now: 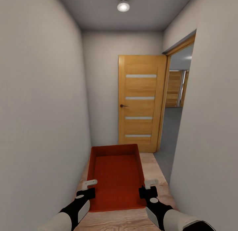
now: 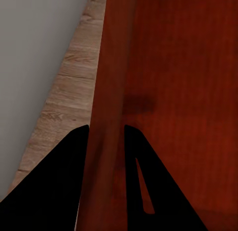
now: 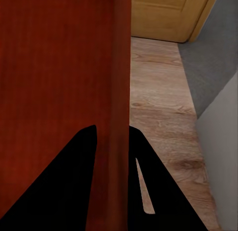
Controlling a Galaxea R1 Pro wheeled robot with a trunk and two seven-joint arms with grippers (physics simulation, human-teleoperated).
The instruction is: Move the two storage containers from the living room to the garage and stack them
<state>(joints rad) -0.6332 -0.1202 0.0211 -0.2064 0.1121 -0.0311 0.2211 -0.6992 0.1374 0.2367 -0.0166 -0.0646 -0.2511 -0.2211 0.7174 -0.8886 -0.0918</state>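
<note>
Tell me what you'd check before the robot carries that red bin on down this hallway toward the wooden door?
1. Left end effector on the storage container: ok; in the left wrist view its fingers straddle the bin's side wall.
2. Right end effector on the opposite wall: ok; the right wrist view shows the same straddling grip.
3. Container level: ok, it sits roughly flat between both arms.
4. Container contents: ok, nothing inside.
5. Path ahead: ok for now; the wood floor looks bare, the doorway on the right stands open onto grey floor.
6. Clearance of the open door and the side walls: cannot tell; the hallway is narrow.
</note>
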